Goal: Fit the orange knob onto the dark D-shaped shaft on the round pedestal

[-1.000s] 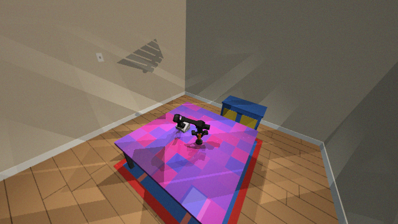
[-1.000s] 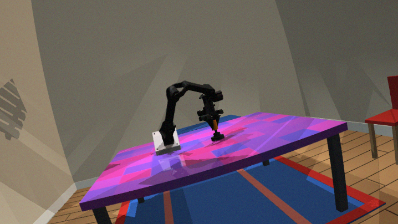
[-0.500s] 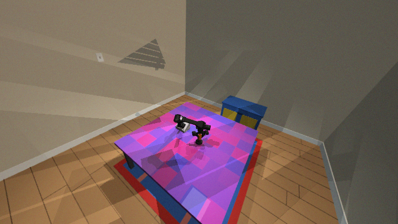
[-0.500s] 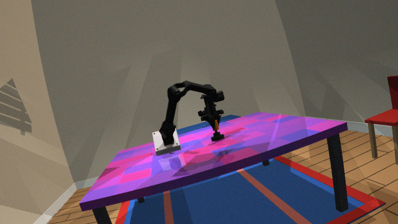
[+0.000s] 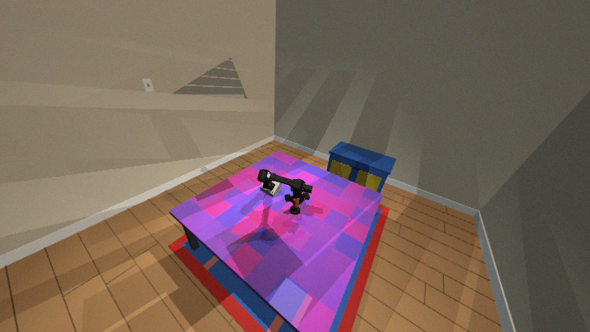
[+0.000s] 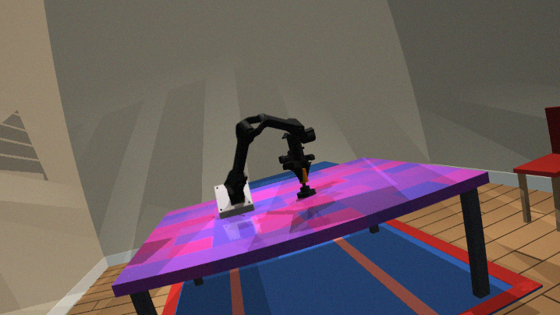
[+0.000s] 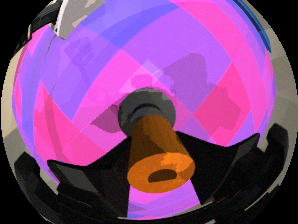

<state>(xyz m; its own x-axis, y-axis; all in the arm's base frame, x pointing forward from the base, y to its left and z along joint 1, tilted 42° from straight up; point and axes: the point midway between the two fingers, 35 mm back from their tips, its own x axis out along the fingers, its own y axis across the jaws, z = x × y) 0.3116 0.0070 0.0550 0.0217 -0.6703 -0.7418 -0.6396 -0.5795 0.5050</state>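
The orange knob (image 5: 296, 202) (image 6: 304, 175) (image 7: 159, 142) is upright between the fingers of my gripper (image 5: 296, 200) (image 6: 303, 175) (image 7: 159, 150), which is shut on it. In the wrist view its end face shows a D-shaped hole. The round dark pedestal (image 5: 294, 210) (image 6: 306, 193) (image 7: 128, 114) stands on the table below the knob. In the exterior view a dark piece stands between the knob's lower end and the pedestal's wide base, so the knob is above that base. The shaft's flat side is hidden, and whether the shaft's tip is in the hole cannot be told.
The patchwork table (image 5: 329, 243) (image 6: 376, 203) carries the arm's white base plate (image 5: 270, 189) (image 6: 235, 209) (image 7: 75, 17), to one side of the pedestal. A blue cabinet (image 5: 361, 159) stands behind the table. A red chair (image 6: 536, 169) stands off the table at the right in the exterior view.
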